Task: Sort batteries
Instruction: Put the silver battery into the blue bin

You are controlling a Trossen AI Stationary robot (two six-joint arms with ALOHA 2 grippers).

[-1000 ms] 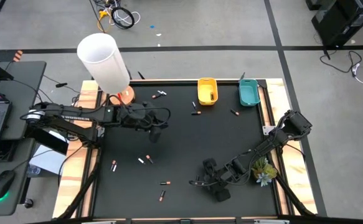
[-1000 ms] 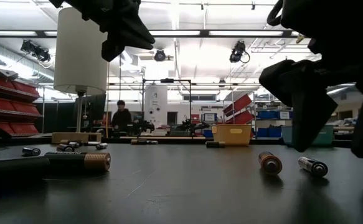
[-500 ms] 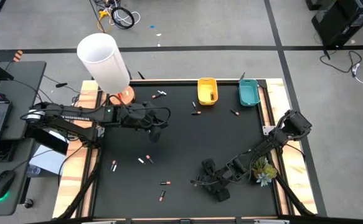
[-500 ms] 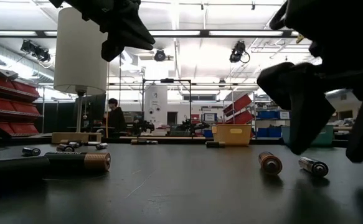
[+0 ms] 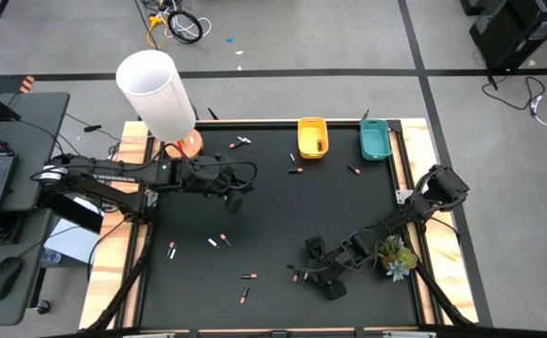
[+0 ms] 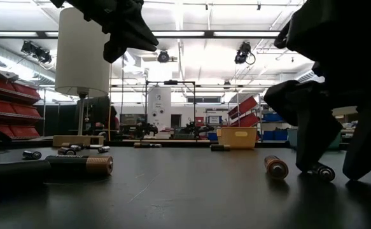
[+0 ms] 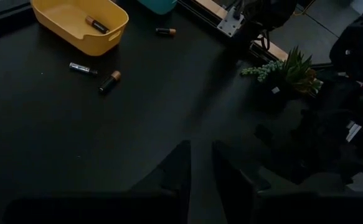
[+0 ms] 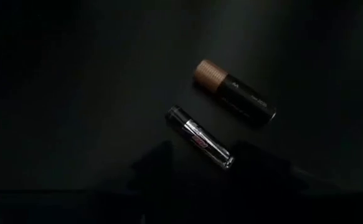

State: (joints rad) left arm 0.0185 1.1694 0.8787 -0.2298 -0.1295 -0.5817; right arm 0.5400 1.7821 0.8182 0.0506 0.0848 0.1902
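Batteries: small thin cylinders, lying flat, scattered over the black table (image 5: pixel 273 216).
Pair under right arm: copper-capped dark battery (image 8: pixel 234 100) and slimmer black-and-silver battery (image 8: pixel 199 137), side by side, near each other but apart.
In yellow tray (image 7: pixel 116 22): one dark battery with copper end (image 7: pixel 97 25), lying on the floor of the tray.
Beside yellow tray: slim dark battery (image 7: pixel 83 68) and copper-tipped battery (image 7: pixel 109 81), apart.
Near teal tray: one more copper-ended battery (image 7: pixel 165 31).
Front left of table: several reddish and dark ones (image 5: pixel 220 240), lying in close pairs.
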